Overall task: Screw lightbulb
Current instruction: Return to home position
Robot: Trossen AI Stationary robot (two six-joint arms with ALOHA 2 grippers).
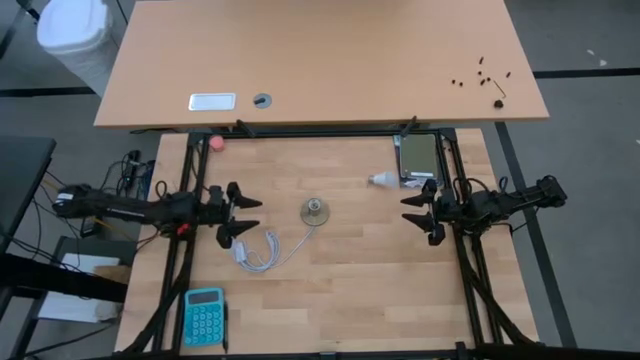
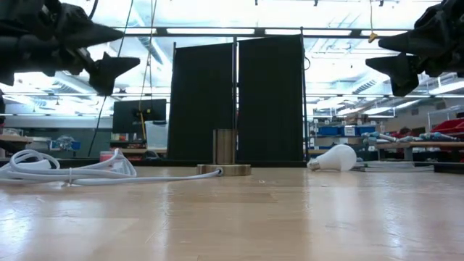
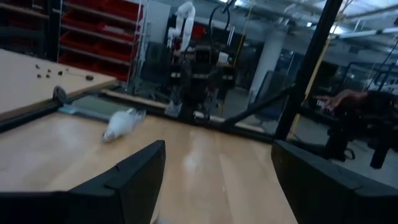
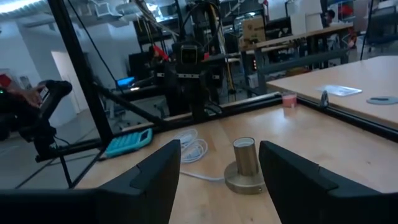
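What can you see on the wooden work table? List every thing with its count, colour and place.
lightbulb: one, white, on its side, upper right in the high view
panel: one, grey, just right of the lightbulb
lamp holder: one, metallic, upright, table centre, empty
cord: one, white, coiled left of the lamp holder
small tub: one, pink, upper left edge
calculator: one, teal, lower left corner
left end effector: one, dark, open, raised at left
right end effector: one, dark, open, raised at right
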